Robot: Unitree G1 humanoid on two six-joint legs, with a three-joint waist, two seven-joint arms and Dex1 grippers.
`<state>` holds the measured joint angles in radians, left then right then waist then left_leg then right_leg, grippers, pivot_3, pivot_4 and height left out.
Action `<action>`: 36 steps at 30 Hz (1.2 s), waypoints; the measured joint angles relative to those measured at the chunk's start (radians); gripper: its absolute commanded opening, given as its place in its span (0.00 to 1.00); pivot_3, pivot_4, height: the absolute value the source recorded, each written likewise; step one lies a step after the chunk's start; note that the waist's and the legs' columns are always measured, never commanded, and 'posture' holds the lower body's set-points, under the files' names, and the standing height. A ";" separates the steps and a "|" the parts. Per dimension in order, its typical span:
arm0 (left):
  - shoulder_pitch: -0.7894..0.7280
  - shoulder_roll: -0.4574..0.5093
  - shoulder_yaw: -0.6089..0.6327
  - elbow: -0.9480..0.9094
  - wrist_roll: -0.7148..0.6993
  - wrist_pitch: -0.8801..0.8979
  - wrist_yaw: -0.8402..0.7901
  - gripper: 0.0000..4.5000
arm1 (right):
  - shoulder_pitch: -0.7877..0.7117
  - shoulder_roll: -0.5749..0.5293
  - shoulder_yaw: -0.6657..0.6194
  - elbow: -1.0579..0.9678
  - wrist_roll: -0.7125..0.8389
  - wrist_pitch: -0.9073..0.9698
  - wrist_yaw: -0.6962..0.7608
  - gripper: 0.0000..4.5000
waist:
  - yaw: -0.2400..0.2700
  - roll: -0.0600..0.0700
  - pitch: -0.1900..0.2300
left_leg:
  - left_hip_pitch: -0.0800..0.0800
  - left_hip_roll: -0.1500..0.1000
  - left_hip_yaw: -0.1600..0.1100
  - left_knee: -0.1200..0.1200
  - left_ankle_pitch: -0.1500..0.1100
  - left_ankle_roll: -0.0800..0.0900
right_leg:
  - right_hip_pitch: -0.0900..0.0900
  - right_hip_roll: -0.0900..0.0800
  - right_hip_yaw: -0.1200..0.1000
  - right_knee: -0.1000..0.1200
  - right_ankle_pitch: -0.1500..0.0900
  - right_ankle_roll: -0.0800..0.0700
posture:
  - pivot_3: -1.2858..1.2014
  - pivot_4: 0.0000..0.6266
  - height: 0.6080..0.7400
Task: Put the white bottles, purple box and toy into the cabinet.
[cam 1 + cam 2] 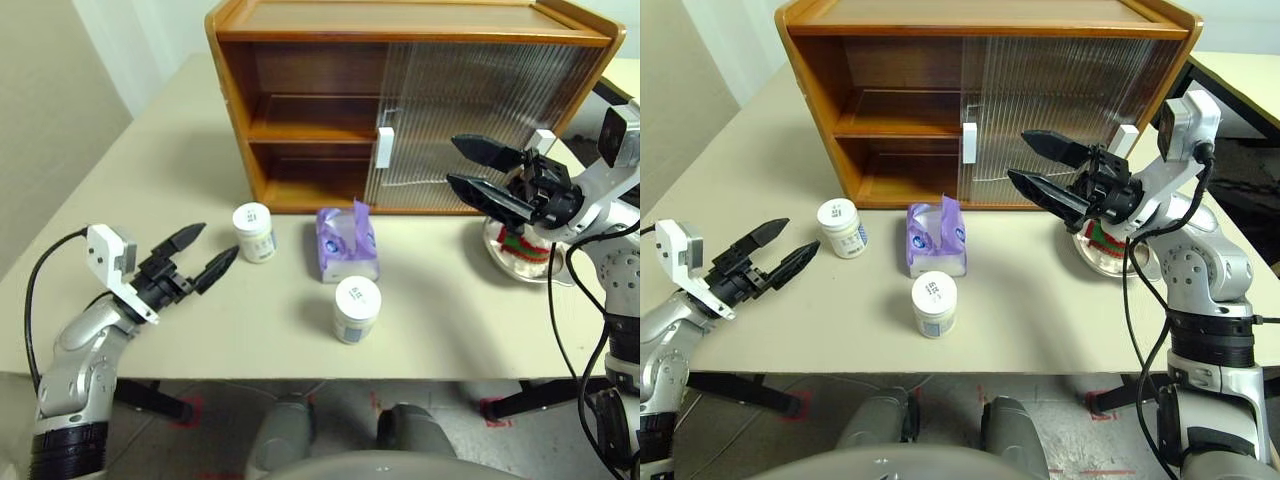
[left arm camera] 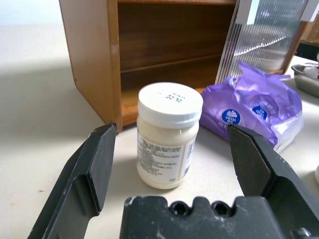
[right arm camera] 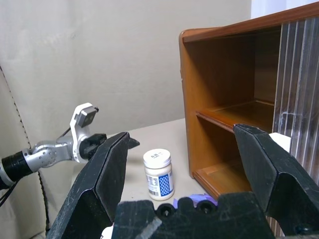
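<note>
Nothing is in the cabinet yet: its left half stands open, both shelves bare. In front of it on the surface sit the purple tissue box, one white bottle just left of the box and another white bottle nearer the robot. The snowman toy lies in a metal dish by the cabinet's right end. The left hand is spread wide, empty, aimed at the left bottle; the right hand is spread wide and empty before the closed door.

a pale beige table stands beside plain light walls.
</note>
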<state>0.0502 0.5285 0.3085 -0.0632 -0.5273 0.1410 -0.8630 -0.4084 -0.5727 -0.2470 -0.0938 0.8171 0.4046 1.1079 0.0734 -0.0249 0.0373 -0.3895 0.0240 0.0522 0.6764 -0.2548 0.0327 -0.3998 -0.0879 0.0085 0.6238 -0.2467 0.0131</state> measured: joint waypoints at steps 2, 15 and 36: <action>-0.003 0.000 -0.028 0.023 0.033 -0.019 -0.005 0.99 | 0.000 0.000 0.000 -0.001 0.000 0.001 -0.002 1.00 | 0.000 0.000 0.000 | 0.000 0.001 0.001 0.000 0.000 -0.001 | 0.000 0.001 0.000 0.000 0.000 0.000 | 0.55 0.00 1.00; -0.032 -0.032 -0.075 0.117 0.091 -0.083 0.022 0.99 | 0.004 -0.009 -0.003 -0.023 0.001 0.002 -0.015 1.00 | -0.004 0.000 0.000 | -0.001 0.005 0.006 -0.005 0.000 -0.001 | -0.005 0.006 0.001 0.001 0.001 0.000 | 0.55 0.00 1.00; -0.146 -0.061 -0.111 0.320 0.136 -0.189 0.016 0.99 | 0.013 -0.037 -0.029 -0.046 0.017 0.010 -0.028 1.00 | -0.012 -0.001 -0.001 | 0.000 0.005 0.008 -0.005 0.002 0.003 | -0.006 0.007 0.003 0.002 0.002 0.001 | 0.53 0.00 1.00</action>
<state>-0.0960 0.4674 0.1972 0.2564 -0.3909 -0.0481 -0.8472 -0.3954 -0.6101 -0.2760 -0.1401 0.8344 0.4145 1.0797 0.0610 -0.0259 0.0366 -0.3899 0.0290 0.0605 0.6713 -0.2533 0.0352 -0.4058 -0.0811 0.0112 0.6253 -0.2451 0.0141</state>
